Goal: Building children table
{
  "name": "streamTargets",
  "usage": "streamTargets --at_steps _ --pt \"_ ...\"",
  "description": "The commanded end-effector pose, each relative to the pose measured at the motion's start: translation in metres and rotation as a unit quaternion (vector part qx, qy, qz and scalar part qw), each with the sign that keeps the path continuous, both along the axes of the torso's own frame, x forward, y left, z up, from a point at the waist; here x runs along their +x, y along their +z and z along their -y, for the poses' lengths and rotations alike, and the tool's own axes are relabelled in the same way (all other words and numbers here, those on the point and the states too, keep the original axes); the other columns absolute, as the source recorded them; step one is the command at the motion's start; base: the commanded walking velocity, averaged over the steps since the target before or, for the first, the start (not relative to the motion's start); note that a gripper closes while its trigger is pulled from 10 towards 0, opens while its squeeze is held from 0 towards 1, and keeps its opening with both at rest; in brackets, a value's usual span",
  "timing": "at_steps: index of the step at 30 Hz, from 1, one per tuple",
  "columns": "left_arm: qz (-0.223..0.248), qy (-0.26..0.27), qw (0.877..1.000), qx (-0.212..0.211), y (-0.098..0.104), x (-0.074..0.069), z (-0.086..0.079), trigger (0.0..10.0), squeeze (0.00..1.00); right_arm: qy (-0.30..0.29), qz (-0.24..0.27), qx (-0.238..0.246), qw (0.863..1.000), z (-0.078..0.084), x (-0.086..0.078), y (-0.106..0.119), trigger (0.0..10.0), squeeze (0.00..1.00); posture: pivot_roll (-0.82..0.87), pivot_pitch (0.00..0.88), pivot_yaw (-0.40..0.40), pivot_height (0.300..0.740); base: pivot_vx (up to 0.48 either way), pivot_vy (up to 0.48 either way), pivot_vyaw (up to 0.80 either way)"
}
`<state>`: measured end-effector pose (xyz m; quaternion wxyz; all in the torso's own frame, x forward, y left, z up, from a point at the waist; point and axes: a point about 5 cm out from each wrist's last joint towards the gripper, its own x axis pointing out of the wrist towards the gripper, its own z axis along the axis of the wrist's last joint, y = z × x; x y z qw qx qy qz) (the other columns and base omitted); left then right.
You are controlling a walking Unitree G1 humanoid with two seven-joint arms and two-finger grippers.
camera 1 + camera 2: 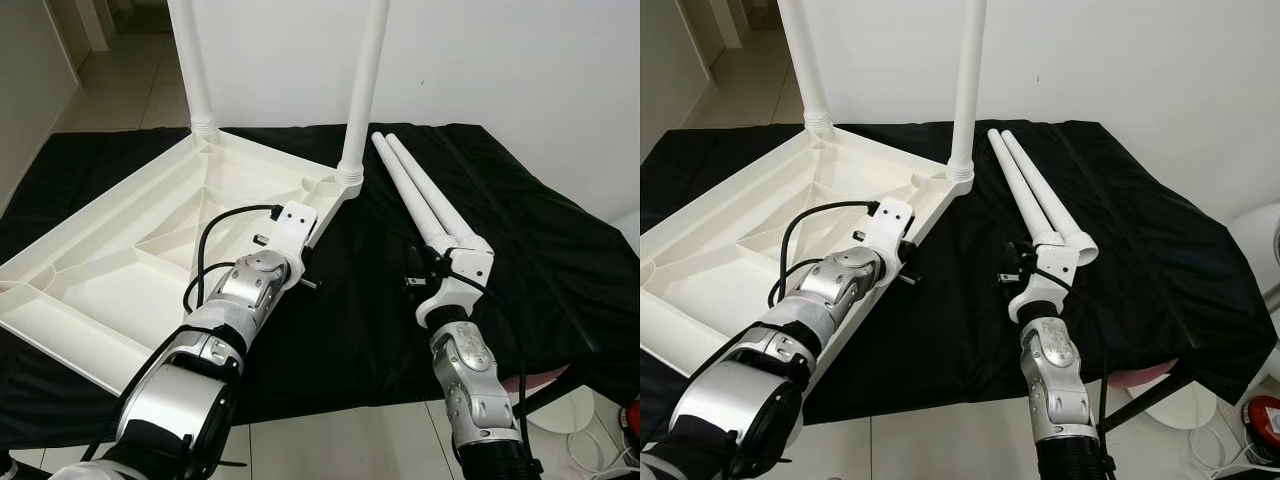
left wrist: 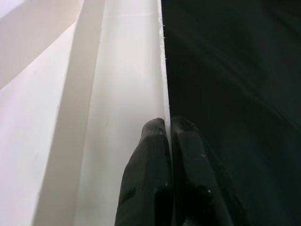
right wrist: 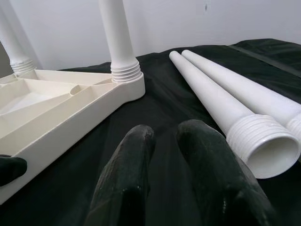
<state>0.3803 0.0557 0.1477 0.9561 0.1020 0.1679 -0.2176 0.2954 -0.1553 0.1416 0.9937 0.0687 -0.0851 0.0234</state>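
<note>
Because the white tabletop [image 1: 120,270] lies upside down on the black cloth [image 1: 520,230], its ribbed underside and corner sockets face up — the way it must lie for legs to be screwed in. Two legs [image 1: 362,90] already stand upright in the far corners, while two loose legs [image 1: 420,195] lie side by side on the cloth just right of the tabletop, threaded ends toward the robot and within easy reach.

The left tool [image 2: 167,141] is pinched on the tabletop's near-right rim, one finger on each side of the thin edge, most likely to steady it or shift it. The right tool [image 3: 164,141] hovers low over the cloth near the loose legs' threaded ends, fingers narrowly parted and holding nothing — probably about to pick one up.

Under the cloth is a low table. A white wall stands behind and pale floor tiles show in front.
</note>
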Motion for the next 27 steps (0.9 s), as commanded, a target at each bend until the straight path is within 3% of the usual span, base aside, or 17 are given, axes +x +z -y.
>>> streamTargets --at_steps 1,3,4,10,11,12,13,21,26,27 --pt "0.099 0.009 0.995 -0.011 0.038 0.009 0.006 10.0 0.00 -0.006 -0.005 0.000 1.000 0.001 -0.002 -0.004 10.0 0.00 -0.10 0.000 0.010 0.740 0.000 0.000 0.00" --pt "0.101 -0.010 0.994 -0.032 0.039 0.006 0.012 10.0 0.00 -0.007 -0.005 0.001 1.000 0.001 -0.002 -0.005 10.0 0.00 -0.10 0.000 0.010 0.740 0.000 0.000 0.00" --pt "0.108 -0.034 0.992 -0.052 0.041 0.002 0.018 10.0 1.00 -0.007 -0.006 0.001 1.000 0.000 -0.003 -0.005 10.0 0.00 -0.10 0.000 0.009 0.740 0.000 0.000 0.00" --pt "0.132 -0.071 0.986 -0.074 0.048 -0.007 0.029 10.0 1.00 -0.006 -0.009 0.001 1.000 0.000 -0.004 -0.006 10.0 0.00 -0.09 0.000 0.001 0.740 0.000 0.000 0.00" --pt "0.145 -0.081 0.983 -0.078 0.052 -0.009 0.031 10.0 0.80 -0.004 -0.010 0.000 1.000 0.000 -0.004 -0.006 10.0 0.00 -0.09 0.000 0.001 0.740 0.000 0.000 0.00" --pt "0.145 -0.081 0.983 -0.078 0.052 -0.009 0.031 10.0 0.80 -0.004 -0.010 0.000 1.000 0.000 -0.004 -0.006 10.0 0.00 -0.09 0.000 0.001 0.740 0.000 0.000 0.00" --pt "0.154 -0.091 0.980 -0.089 0.055 -0.012 0.033 10.0 0.00 -0.003 -0.011 -0.001 1.000 0.000 -0.004 -0.007 10.0 0.00 -0.09 0.000 -0.007 0.740 0.000 0.000 0.00" --pt "0.183 -0.112 0.972 -0.096 0.058 -0.027 0.022 10.0 0.00 0.005 -0.012 -0.006 1.000 -0.001 -0.004 -0.007 10.0 0.00 -0.08 0.000 -0.021 0.740 0.000 0.000 0.00" --pt "0.184 -0.053 0.977 -0.088 0.053 -0.034 -0.012 10.0 0.00 0.008 -0.014 -0.009 1.000 0.000 -0.005 -0.008 10.0 0.00 -0.07 0.000 -0.024 0.740 0.000 0.000 0.00" --pt "0.184 -0.053 0.977 -0.088 0.053 -0.034 -0.012 10.0 0.00 0.008 -0.014 -0.009 1.000 0.000 -0.005 -0.008 10.0 0.00 -0.07 0.000 -0.024 0.740 0.000 0.000 0.00"
